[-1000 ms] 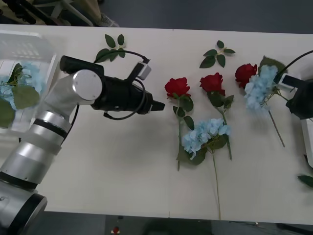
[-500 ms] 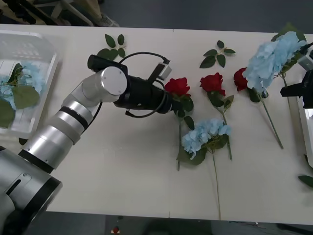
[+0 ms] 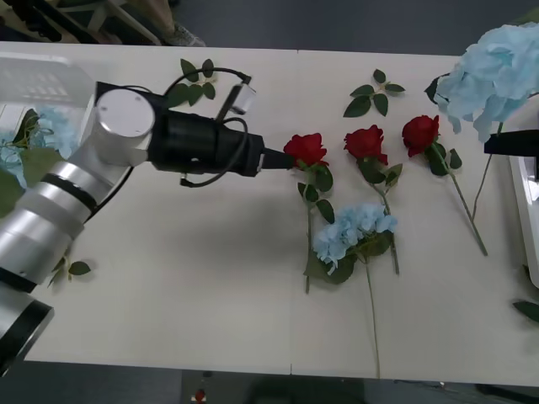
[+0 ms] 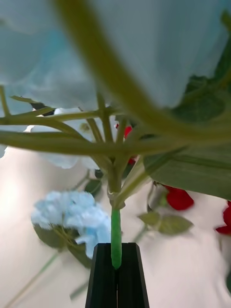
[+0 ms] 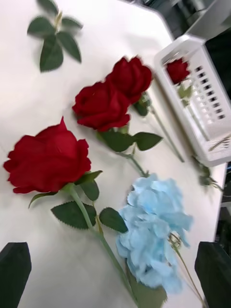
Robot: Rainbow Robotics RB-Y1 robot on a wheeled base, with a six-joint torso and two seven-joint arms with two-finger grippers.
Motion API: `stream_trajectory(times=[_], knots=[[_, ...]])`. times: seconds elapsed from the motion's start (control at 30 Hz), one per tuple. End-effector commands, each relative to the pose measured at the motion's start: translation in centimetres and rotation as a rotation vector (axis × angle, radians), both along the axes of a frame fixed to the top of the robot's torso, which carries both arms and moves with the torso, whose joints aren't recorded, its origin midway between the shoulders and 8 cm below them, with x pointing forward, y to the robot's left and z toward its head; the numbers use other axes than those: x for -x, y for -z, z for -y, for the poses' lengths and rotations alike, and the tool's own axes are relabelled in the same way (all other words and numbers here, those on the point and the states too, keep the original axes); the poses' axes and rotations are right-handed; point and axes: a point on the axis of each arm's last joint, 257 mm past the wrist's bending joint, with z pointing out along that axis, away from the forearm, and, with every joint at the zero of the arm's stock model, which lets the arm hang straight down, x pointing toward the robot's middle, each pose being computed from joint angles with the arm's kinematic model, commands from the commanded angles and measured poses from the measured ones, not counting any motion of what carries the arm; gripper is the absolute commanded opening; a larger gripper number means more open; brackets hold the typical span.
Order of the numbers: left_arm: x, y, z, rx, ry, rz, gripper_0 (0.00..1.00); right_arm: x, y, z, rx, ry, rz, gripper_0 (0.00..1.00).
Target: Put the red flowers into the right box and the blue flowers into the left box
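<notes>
Three red flowers (image 3: pixel 305 149) lie in a row on the surface (image 3: pixel 210 278), blooms toward the far edge, stems trailing near. One blue flower (image 3: pixel 354 229) lies flat just nearer than the middle rose, its stem running to the near edge. Second blue flower (image 3: pixel 497 74) is lifted off the surface at far right; right gripper (image 4: pixel 117 274) pinches its green stem, fingers closed tight on it. Left gripper (image 3: pixel 282 158) sits level, tip just beside the leftmost rose bloom; in the left wrist view its fingers (image 5: pixel 14 269) stand wide apart at the corners, nothing between them. Left box (image 3: pixel 42 93) at far left holds blue petals and large leaves. Right box (image 5: pixel 197 106) has one red bloom inside. Loose leaf sprigs (image 3: pixel 372 94) lie near the far edge.
</notes>
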Motion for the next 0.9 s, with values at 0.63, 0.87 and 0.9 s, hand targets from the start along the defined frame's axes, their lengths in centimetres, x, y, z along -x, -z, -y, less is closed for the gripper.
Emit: stream_trajectory(times=[0.63,0.87,0.9], knots=[[5.9,-4.2,-8.1,0.251,0.108,0.364,1.0,1.2,-6.1,-17.5,-0.336,-0.353,0.105,0.0],[3.8,-7.2,-1.9,0.303,0.095,0.434,1.0,0.9,-7.5,-20.6,-0.382,-0.386,0.125,0.0],[3.7,-7.5,-1.0,0.306,0.099,0.44,1.0,0.9,-7.6,-20.9,-0.388,-0.387,0.125,0.0]])
